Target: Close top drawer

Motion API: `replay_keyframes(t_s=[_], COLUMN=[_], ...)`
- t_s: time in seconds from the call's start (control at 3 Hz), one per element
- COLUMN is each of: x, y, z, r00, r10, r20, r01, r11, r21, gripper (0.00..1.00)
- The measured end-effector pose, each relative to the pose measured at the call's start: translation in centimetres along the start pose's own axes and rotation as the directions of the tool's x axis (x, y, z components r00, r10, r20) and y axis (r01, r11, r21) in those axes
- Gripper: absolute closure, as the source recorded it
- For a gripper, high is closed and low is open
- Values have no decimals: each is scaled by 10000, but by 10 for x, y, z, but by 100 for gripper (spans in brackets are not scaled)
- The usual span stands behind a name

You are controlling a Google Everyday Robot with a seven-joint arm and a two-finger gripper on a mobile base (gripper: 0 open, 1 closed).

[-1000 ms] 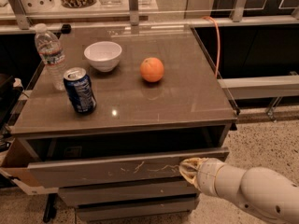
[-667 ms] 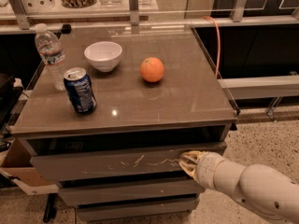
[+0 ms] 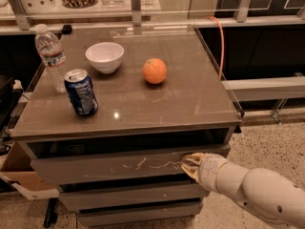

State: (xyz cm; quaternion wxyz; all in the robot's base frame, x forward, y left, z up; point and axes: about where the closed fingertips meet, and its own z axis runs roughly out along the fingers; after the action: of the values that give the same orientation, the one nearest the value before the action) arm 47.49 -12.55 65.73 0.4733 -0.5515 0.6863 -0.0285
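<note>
The top drawer (image 3: 95,166) is a wide grey wood-grain drawer under the cabinet top, with pale scratch marks near its middle. It stands out only a little, and a narrow dark gap shows above its front panel. My gripper (image 3: 189,165) is at the right part of the drawer front, pressed against the panel at the scratch marks. My white arm (image 3: 257,190) comes in from the lower right.
On the cabinet top (image 3: 190,99) stand a blue soda can (image 3: 81,92), a water bottle (image 3: 49,55), a white bowl (image 3: 104,57) and an orange (image 3: 155,71). Two plainer drawer fronts (image 3: 128,195) lie below. A cardboard box (image 3: 19,175) sits at the left, an orange cable (image 3: 220,42) at the right.
The top drawer has slid further into the cabinet, and the dark gap above its front is narrower. My gripper has moved forward and left with the panel.
</note>
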Motion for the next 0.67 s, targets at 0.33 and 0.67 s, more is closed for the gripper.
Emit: replay_keyframes(t_s=[0.33,0.67], x=[-8,-8], y=[7,25], z=[-5,-21], r00=[9995,9961], r10=[264,449], r20=[-193,-758], r01=[-278,-603], r11=[9967,9746], r21=[-766,-2159], gripper=[100,100])
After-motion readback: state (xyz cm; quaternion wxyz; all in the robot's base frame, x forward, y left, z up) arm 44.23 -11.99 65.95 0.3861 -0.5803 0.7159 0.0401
